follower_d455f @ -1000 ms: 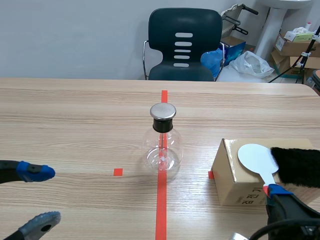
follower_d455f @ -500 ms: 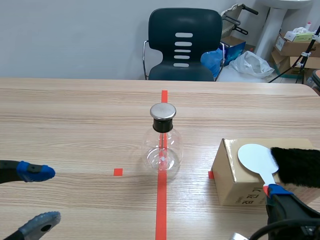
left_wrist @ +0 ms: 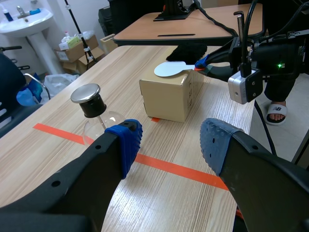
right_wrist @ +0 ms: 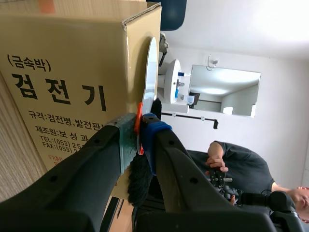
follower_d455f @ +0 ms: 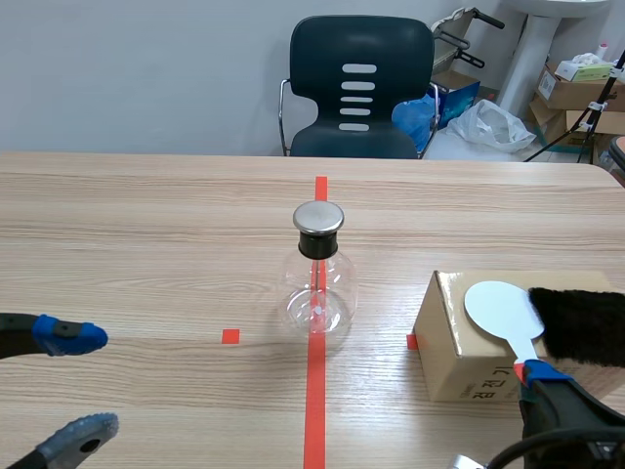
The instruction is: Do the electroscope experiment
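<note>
Standing on the red tape line (follower_d455f: 314, 391) of the worktop (follower_d455f: 146, 215) is the electroscope flask (follower_d455f: 317, 288). Right jaws pinch the handle of the white paddle (follower_d455f: 500, 308) lying atop the cardboard box (follower_d455f: 444, 342) beside black fur (follower_d455f: 581, 324); left jaws are spread, holding nothing.

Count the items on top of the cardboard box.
2: white disc paddle on the flask side, handle in the right gripper; black fur pad beside it.

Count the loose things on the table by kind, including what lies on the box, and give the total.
Glass flask with metal cap: 1
Cardboard box: 1
White paddle: 1
Black fur pad: 1
Total: 4
</note>
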